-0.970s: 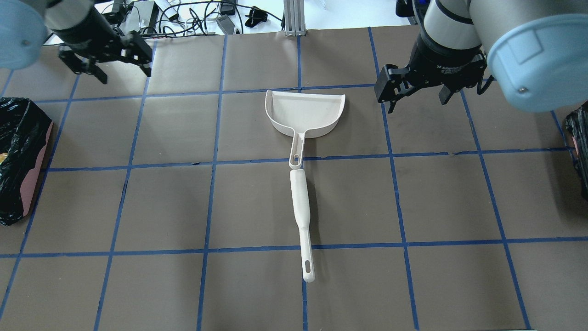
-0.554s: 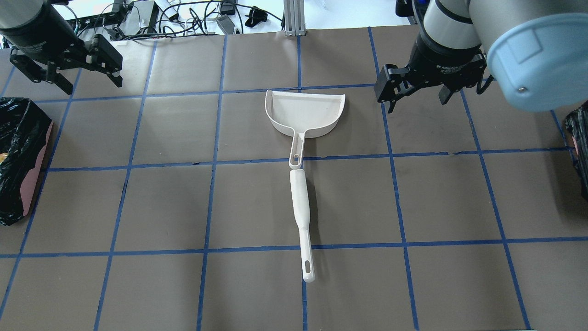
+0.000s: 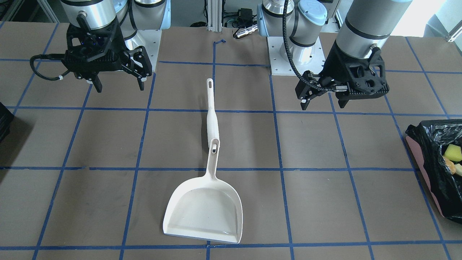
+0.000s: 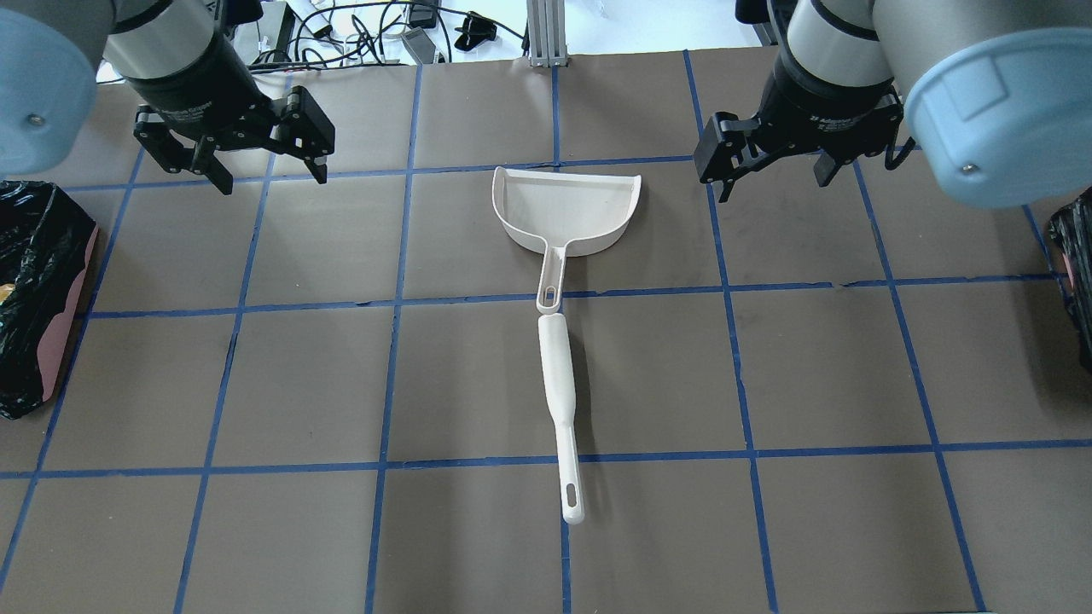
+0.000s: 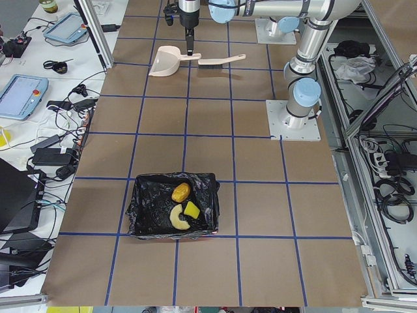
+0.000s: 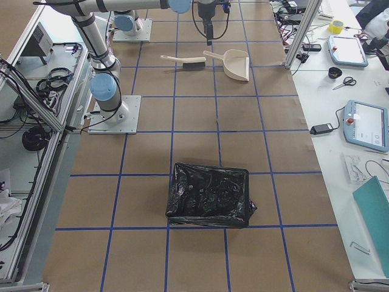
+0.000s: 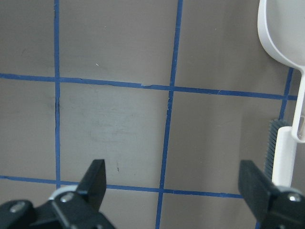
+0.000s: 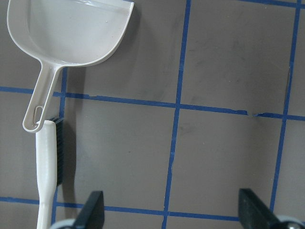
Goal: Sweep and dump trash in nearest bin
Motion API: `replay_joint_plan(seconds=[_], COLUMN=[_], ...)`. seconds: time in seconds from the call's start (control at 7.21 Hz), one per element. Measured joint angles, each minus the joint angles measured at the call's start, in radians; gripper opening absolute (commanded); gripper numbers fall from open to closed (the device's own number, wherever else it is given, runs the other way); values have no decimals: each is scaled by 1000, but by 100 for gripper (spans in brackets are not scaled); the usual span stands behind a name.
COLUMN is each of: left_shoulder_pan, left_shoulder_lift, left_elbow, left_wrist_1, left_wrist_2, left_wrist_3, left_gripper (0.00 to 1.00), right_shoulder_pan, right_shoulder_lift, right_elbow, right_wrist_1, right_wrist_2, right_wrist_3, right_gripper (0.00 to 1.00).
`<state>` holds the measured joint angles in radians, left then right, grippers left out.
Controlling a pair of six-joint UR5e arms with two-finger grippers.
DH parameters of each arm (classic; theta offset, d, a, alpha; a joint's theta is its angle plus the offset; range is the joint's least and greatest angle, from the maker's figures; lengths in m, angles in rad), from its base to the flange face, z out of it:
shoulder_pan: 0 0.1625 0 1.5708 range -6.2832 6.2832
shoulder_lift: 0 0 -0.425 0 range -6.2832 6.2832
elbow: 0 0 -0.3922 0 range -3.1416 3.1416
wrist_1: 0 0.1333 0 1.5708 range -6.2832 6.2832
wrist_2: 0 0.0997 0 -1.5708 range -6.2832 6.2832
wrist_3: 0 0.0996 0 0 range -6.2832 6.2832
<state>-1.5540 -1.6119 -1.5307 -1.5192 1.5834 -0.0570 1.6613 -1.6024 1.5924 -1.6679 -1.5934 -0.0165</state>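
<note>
Starting with the table, open brown squares lie on every side of the tools, so both arms have room to swing. The bin sits at the table's left edge, well apart from everything else. A dustpan tilted on that long carry would likely spill. The dustpan lies mid-table with its handle tip touching the brush, so lifting either one may drag the other. The left gripper and right gripper hover spread wide, holding nothing.

Brown table gridded with blue tape, white bench alongside.
</note>
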Motion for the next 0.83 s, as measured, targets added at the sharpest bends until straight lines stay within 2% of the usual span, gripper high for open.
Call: replay_joint_plan(seconds=[0.83], left_shoulder_pan=[-8], left_shoulder_lift=[5], left_elbow=[-5], left_wrist_1=[14], left_wrist_2=[1], left_wrist_3=[11], left_gripper=[100], right_shoulder_pan=[0], right_shoulder_lift=[-6], right_elbow=[-5], right_wrist_1=[-29], right_wrist_2=[26], right_wrist_3=[15], right_gripper=[100])
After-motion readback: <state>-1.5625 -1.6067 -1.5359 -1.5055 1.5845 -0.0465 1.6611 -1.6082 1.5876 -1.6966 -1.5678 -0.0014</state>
